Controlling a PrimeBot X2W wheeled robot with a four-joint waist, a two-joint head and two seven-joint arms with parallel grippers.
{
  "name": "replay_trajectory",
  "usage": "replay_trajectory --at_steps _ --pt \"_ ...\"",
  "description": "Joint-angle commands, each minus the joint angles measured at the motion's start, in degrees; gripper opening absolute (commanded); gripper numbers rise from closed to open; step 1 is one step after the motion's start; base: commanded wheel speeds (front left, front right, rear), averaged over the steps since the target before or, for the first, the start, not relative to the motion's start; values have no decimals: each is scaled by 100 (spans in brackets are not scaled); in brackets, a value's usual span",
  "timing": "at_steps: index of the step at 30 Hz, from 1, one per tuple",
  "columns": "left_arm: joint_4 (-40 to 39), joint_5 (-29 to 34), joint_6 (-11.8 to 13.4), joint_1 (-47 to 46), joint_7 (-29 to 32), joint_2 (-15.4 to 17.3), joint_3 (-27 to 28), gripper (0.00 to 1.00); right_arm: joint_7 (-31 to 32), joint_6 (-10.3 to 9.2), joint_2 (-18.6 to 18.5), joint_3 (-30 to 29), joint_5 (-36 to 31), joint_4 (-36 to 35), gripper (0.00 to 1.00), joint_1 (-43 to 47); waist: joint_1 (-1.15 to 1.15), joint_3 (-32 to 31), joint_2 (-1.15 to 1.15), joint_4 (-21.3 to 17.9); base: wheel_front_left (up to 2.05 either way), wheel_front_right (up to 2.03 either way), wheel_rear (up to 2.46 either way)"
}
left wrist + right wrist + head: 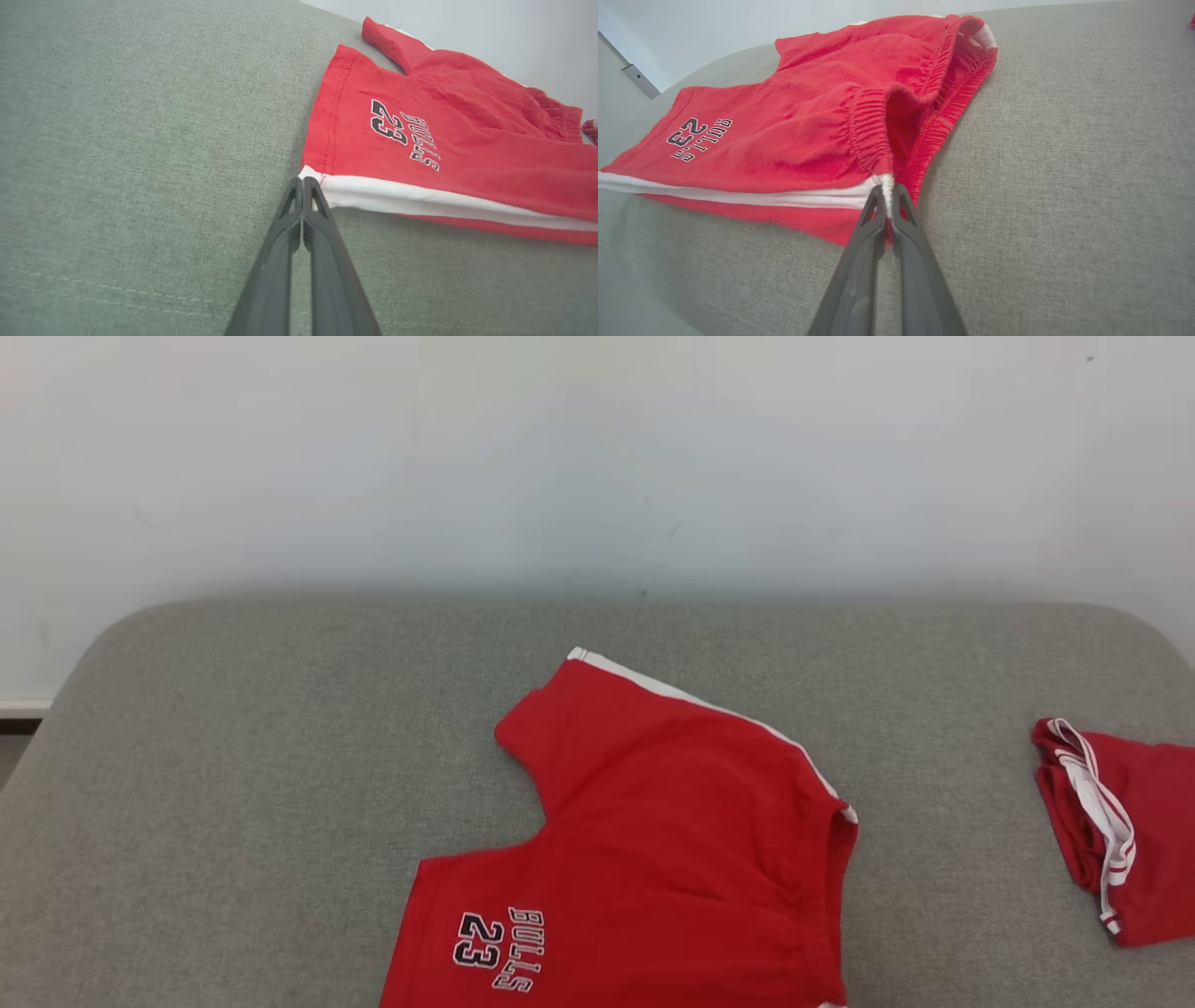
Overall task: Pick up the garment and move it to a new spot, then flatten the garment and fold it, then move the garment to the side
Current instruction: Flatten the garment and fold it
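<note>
The garment [653, 821] is a pair of red shorts with white side stripes and "BULLS 23" printed on one leg, lying on a grey fabric surface [233, 784]. In the left wrist view my left gripper [302, 182] is shut at the white-striped corner of the leg hem of the garment [444, 140], and that near edge sits slightly off the surface. In the right wrist view my right gripper [888, 189] is shut on the white end of the elastic waistband of the garment [808, 121], with cloth pinched between the tips. The waist opening gapes.
A second red garment [1120, 831] with white trim lies bunched at the right edge of the surface. A pale wall [597, 457] runs behind it. Bare grey fabric stretches to the left and behind the shorts.
</note>
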Motion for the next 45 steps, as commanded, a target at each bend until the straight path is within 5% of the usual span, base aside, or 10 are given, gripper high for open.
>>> replay_trajectory --at_steps 1,20,28,35,45 --pt "12 1 15 103 -18 -18 9 0 -21 -16 30 36 -32 19 0 86 2 -99 1 -43 0 0 0" --pt "-323 27 15 -337 -18 31 31 0 -21 -16 132 -99 143 -258 0 -2 2 189 1 -194 0 0 0" --pt "-561 263 14 -1790 -17 210 -221 0 -20 -16 352 -230 545 -991 0 -625 2 908 1 -453 0 0 0" --pt "90 522 14 -3370 -17 343 -742 0 -21 -16 639 -548 860 -1189 0 -1336 2 1610 1 -777 0 0 0" --pt "962 1069 56 -4829 -17 354 -572 0 -21 -15 945 -1185 845 -1166 0 -1801 2 2280 1 -1068 0 0 0"
